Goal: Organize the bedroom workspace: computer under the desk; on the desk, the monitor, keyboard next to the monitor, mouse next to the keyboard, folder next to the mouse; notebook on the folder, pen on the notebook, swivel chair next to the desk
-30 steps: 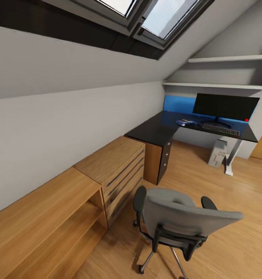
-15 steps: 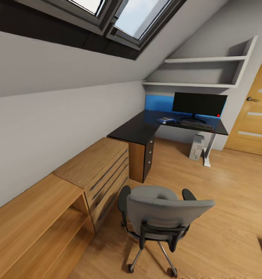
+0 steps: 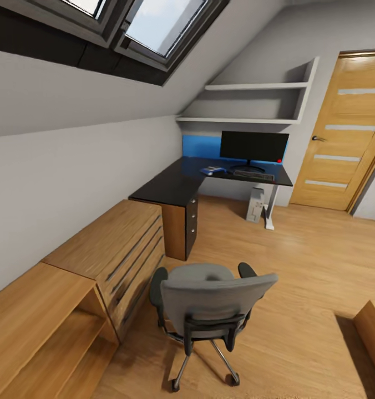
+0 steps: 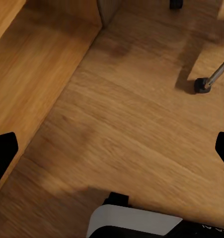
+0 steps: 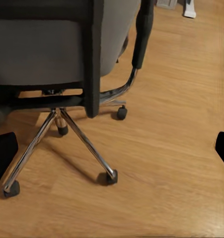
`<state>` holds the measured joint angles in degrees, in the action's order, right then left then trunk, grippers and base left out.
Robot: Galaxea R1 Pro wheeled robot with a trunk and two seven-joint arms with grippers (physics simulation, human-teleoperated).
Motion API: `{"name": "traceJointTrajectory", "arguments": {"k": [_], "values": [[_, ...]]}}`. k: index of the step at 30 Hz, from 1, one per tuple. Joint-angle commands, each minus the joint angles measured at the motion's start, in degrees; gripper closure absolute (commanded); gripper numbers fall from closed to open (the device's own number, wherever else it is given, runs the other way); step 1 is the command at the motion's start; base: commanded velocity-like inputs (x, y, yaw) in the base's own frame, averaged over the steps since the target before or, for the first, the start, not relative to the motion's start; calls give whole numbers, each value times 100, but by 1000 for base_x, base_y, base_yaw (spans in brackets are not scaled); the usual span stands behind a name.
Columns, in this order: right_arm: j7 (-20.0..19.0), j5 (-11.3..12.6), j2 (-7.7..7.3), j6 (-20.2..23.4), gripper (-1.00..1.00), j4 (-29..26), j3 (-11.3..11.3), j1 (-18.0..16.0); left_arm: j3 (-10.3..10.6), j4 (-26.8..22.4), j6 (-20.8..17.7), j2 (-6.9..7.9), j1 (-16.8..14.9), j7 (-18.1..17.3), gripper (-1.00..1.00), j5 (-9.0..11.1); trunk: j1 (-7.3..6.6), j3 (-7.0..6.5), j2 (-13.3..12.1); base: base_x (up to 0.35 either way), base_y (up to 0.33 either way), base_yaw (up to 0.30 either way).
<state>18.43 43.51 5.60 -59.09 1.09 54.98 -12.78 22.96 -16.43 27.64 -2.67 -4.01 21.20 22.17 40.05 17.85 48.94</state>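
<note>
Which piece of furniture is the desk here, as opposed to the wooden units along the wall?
Follow the sloped wall to the far corner under the white shelves. The desk is the black L-shaped top carrying the monitor; unlike the light wooden chest beside it, it has dark drawers.

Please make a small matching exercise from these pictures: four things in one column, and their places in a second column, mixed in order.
Things:
1. monitor
2. computer
3. swivel chair
4. door

Places:
A. on the floor under the desk
B. in the wall, right of the desk
C. on the desk, in front of the blue panel
D. on the open floor, apart from the desk, its back toward the camera

Pairs: 1-C, 2-A, 3-D, 4-B
</note>
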Motion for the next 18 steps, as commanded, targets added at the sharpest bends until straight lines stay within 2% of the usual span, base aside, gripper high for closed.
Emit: {"name": "traceJointTrajectory", "arguments": {"k": [1,9,18], "values": [[55,-8,7,-6,-100,12,48,-9,50,-1,14,3,-3,47,-100,25,1,7,5,0,211,-300],[55,-9,9,-6,-100,14,48,-6,49,-1,14,3,-3,46,-100,25,1,7,5,0,258,-300],[54,-9,6,-5,-100,14,48,-10,50,-1,14,3,-3,48,-100,21,1,7,5,0,63,-300]]}}
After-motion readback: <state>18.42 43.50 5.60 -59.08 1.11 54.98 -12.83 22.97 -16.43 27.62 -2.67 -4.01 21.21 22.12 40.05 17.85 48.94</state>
